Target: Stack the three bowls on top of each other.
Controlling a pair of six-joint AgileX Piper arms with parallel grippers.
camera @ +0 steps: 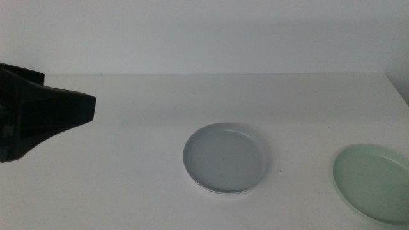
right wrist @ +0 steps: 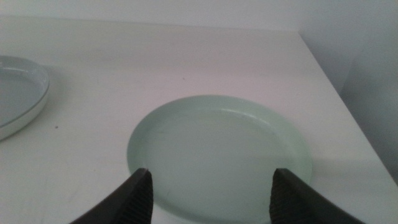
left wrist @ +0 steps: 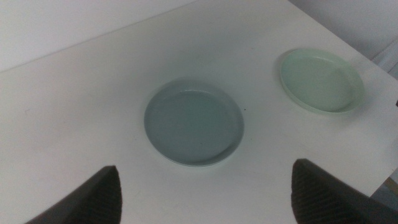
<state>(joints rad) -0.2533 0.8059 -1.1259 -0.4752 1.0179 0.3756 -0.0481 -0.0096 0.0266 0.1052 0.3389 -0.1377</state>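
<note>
So the grey bowl (camera: 225,158) sat flat near the middle of the white table (camera: 128,166), and the mint green bowl (camera: 373,183) was well off to its right by the table's edge, cut off by the frame. Couldn't spot a white bowl anywhere. The left claw (left wrist: 205,193) hung above the table with its jaws spread wide, looking down at the grey bowl. The right claw (right wrist: 208,196) was also wide open, low over the near rim of the green one.
</note>
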